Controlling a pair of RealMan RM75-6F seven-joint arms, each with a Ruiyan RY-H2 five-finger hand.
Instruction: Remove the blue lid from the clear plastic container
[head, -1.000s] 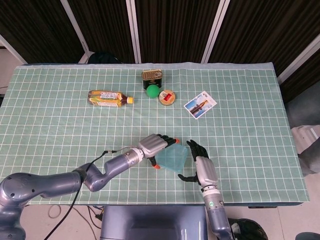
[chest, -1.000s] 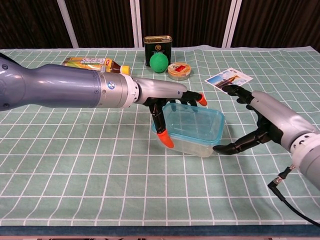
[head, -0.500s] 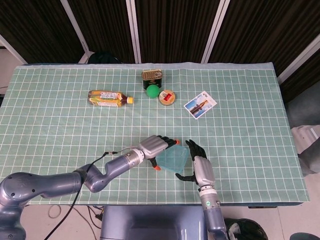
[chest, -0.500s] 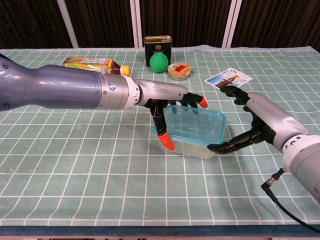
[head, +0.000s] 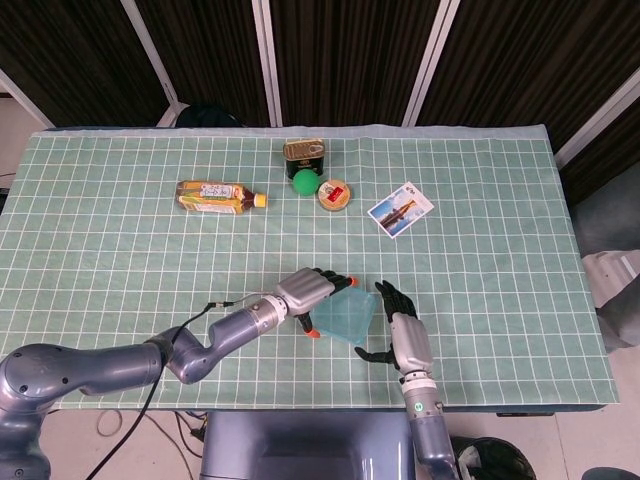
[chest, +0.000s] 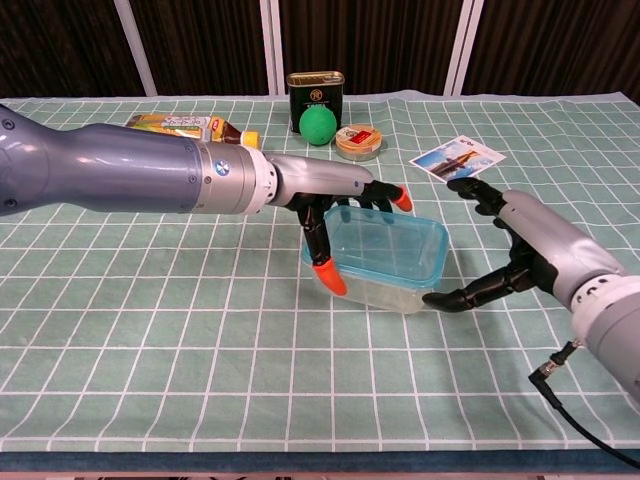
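Blue lid, a translucent rounded rectangle, sits closed on the clear plastic container near the front edge of the green checked tablecloth, between the two hands. The left hand, silver with orange fingertips, spreads over the container's left end: its upper fingers lie along the lid's far rim and its thumb reaches down the near left corner, so it looks to be gripping the box, though how firmly cannot be told. The right hand, black-fingered, is open and holds nothing; its thumb tip lies at or just beside the container's near right corner while the other fingers arch above and clear of the lid.

Judged from this, the lid is not yet lifted. The main risk is that the right hand pries upward while the left hand's fingers press on the same lid, so the whole box tips or slides instead of opening. A thumb slipping off the smooth rim could also knock the light container away.
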